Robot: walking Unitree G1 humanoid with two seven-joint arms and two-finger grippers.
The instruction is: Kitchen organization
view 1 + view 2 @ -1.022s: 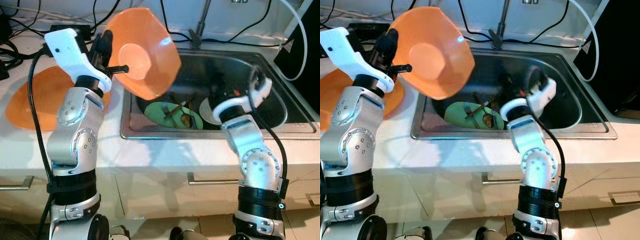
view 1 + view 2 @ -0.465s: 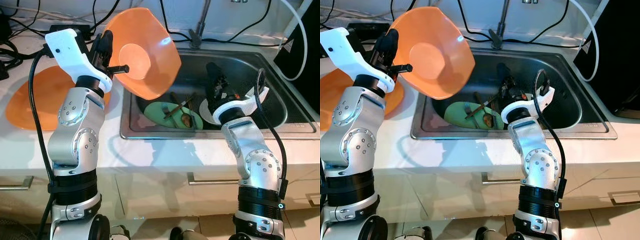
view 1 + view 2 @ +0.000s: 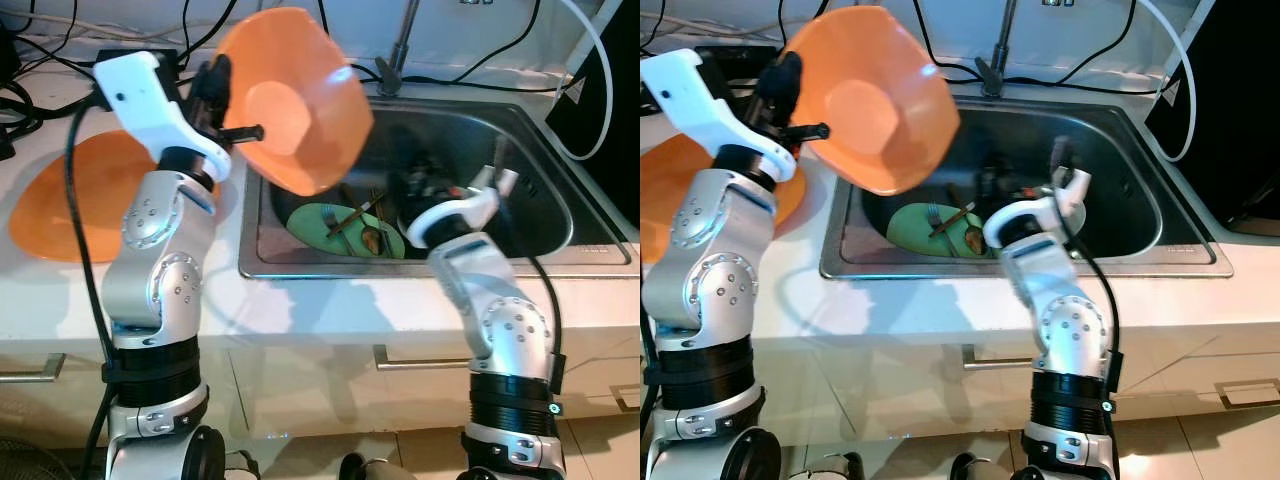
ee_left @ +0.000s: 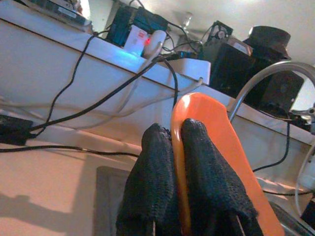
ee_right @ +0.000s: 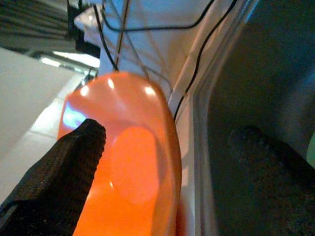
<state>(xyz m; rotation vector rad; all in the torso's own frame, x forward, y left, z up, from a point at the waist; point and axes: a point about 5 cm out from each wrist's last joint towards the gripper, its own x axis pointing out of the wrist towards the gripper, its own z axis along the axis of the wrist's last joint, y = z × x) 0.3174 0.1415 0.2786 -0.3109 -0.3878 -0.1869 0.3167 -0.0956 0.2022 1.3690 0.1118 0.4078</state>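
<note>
The left hand (image 4: 176, 147) is clenched on the rim of the orange bowl (image 3: 295, 95), one finger inside and one outside, holding it tilted in the air over the left edge of the sink (image 3: 590, 215), its hollow facing the robot. Compared with a second ago the bowl sits a little higher and further toward the sink, though the shift is small. The bigger change is on the other side: the right arm has shifted and turned slightly inside the sink, and the right hand (image 3: 497, 180) now points roughly sideways, still over the white plate (image 3: 412, 216). Its fingers are spread apart and hold nothing; in its wrist view the two fingers (image 5: 69, 167) frame the bowl from below. That suggests the right hand has stopped reaching for dishes and is turning toward the bowl, perhaps to steady or take it, though this is only a guess. Down in the sink lie a green plate (image 3: 325, 225) with cutlery (image 3: 352, 215) across it and other dark items too blurred to name. A second orange dish (image 3: 75, 195) rests on the desk (image 3: 330, 315) left of the sink, a likely place for the bowl to be stacked. Most sorting seems still ahead.
</note>
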